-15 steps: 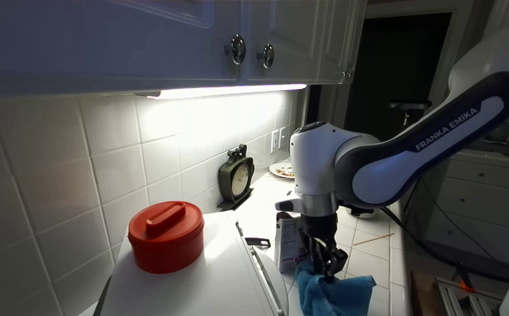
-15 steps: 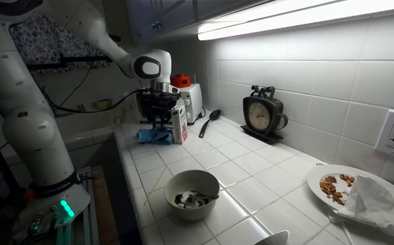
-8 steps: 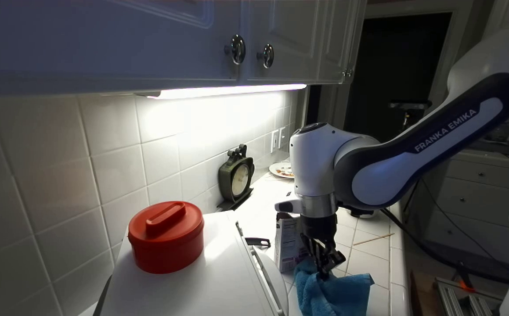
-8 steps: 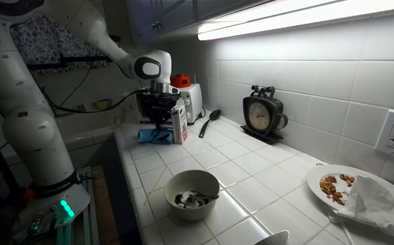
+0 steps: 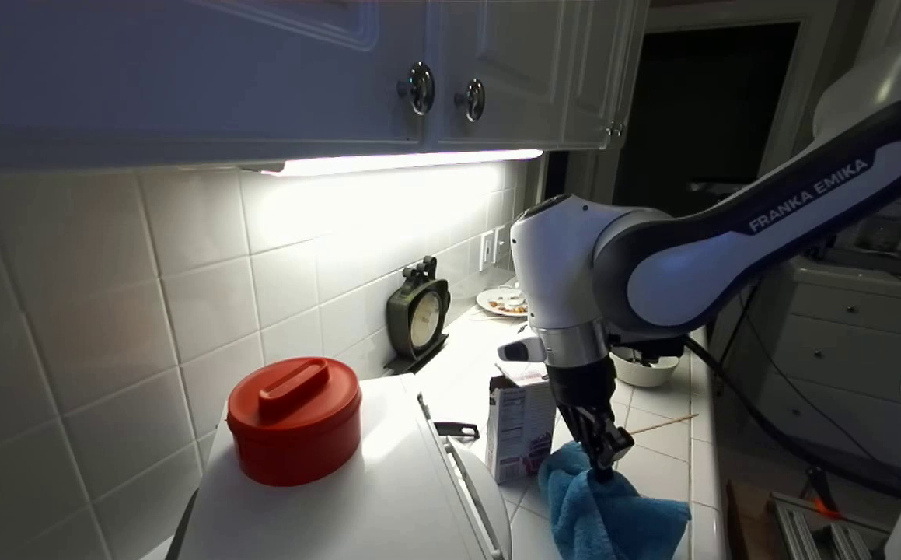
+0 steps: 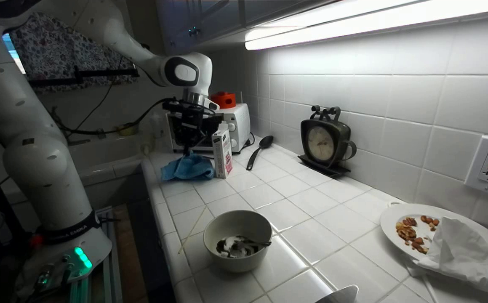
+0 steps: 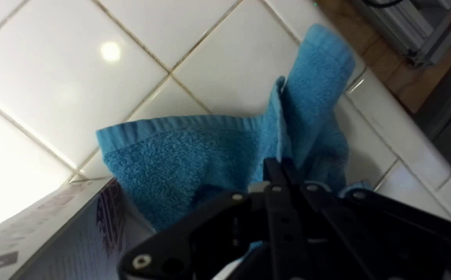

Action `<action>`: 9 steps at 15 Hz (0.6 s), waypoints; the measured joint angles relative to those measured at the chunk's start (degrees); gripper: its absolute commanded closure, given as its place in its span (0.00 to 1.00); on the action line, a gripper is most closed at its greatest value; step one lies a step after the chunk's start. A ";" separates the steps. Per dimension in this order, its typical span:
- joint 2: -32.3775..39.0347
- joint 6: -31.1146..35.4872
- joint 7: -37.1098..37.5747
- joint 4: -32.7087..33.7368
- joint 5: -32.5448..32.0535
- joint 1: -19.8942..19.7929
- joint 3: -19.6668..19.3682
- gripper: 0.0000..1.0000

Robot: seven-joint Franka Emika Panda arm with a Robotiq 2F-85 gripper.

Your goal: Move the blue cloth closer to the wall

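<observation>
the blue cloth (image 7: 209,151) is bunched up by the front edge of the tabletop (image 6: 277,189), the one away from the wall (image 6: 395,97), with one flap showing over the edge trim in the wrist view; the pincer (image 7: 279,165) is clamped together on a raised fold near the cloth's middle; looks like terry, so I'd bet on light, floppy and grippy, nothing to break; pinching a fold like that should hold, though the loose ends will probably drag and flop; the real nuisance is the carton (image 6: 222,155); it stands upright right next to the cloth on the wall side (can't tell if they're touching), and it's probably light card, so a straight shove toward the wall edge could tip it; I'd lift a bit and swing round the side away from the toaster oven (image 6: 240,126), which stands toward one end of the tabletop with a red tub (image 5: 298,435) on top; beyond the carton a black spoon (image 6: 265,144) lies toward the wall edge; the clock (image 6: 324,139) stands along that same edge, and a bowl (image 6: 235,265) and a thin stick (image 6: 192,229) sit by the front edge, all apart from the cloth, no bother imo.
</observation>
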 measured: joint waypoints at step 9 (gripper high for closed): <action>-12.69 -13.87 6.18 4.03 0.00 -1.26 -3.49 0.97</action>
